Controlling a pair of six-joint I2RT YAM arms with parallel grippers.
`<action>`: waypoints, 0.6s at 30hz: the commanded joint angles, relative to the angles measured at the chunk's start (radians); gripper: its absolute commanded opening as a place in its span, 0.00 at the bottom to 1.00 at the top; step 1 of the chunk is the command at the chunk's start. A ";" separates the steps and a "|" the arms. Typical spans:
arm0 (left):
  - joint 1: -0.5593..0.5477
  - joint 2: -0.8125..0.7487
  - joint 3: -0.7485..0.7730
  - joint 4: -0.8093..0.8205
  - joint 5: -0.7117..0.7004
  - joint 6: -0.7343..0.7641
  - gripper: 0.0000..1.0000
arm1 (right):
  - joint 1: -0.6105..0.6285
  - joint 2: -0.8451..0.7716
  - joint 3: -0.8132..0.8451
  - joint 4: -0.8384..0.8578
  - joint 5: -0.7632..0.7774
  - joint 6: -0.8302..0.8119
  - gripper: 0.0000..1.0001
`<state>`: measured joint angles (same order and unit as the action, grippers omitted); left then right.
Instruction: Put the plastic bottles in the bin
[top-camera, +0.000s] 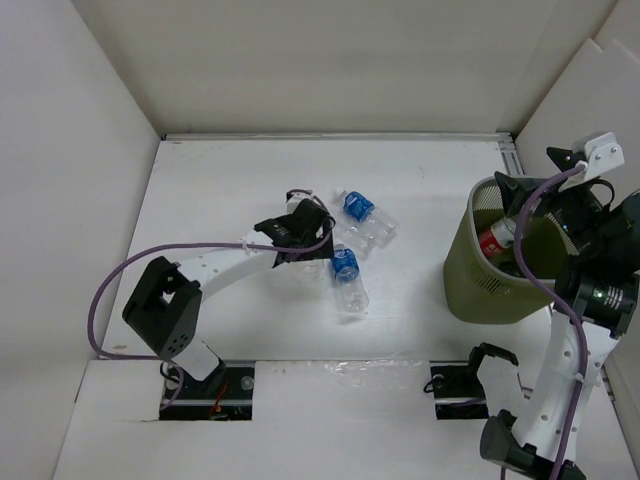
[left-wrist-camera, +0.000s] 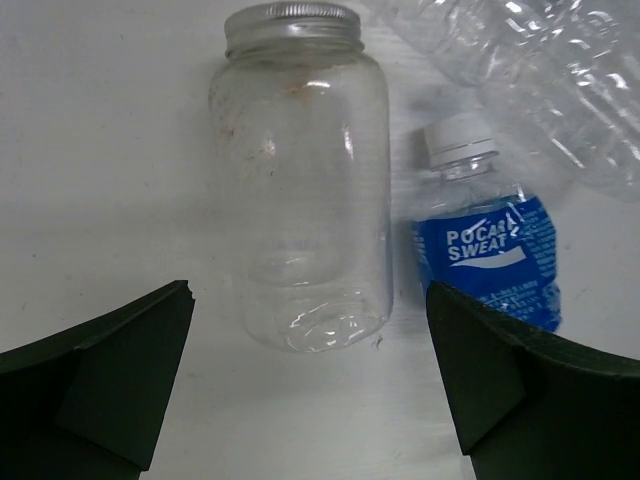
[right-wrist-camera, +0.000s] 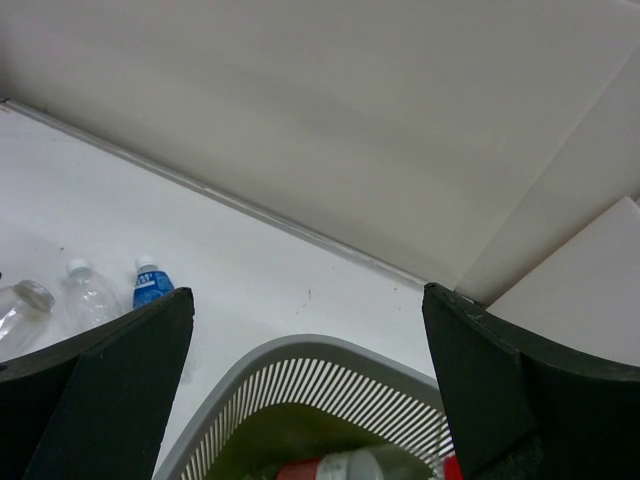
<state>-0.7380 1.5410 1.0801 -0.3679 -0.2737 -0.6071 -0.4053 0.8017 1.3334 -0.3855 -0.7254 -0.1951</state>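
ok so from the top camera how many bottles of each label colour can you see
blue-label bottles: 2, on the table
red-label bottle: 1, in the bin
total: 3

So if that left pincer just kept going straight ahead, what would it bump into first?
Most likely the clear silver-capped bottle, lying on the table squarely ahead of the open left pincer. The blue-labelled bottle sits off to one side.

The clear jar (left-wrist-camera: 300, 210) is glossy, smooth plastic with a dull ribbed metal lid (left-wrist-camera: 292, 25). At its 3 o'clock, the bottle (left-wrist-camera: 487, 250) has a shiny blue film label. The table (left-wrist-camera: 100, 150) is matt.
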 joint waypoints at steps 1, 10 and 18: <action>-0.001 0.027 -0.046 0.016 0.001 -0.057 1.00 | 0.005 -0.015 -0.006 0.019 -0.022 -0.003 0.99; 0.018 0.149 -0.062 0.099 -0.021 -0.114 1.00 | 0.048 -0.042 -0.026 0.040 -0.022 -0.003 0.99; 0.038 0.200 -0.071 0.135 -0.019 -0.102 0.95 | 0.086 -0.051 -0.056 0.049 -0.022 -0.032 0.99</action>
<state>-0.7059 1.7206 1.0142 -0.2508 -0.2840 -0.6991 -0.3328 0.7647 1.2900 -0.3805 -0.7387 -0.2104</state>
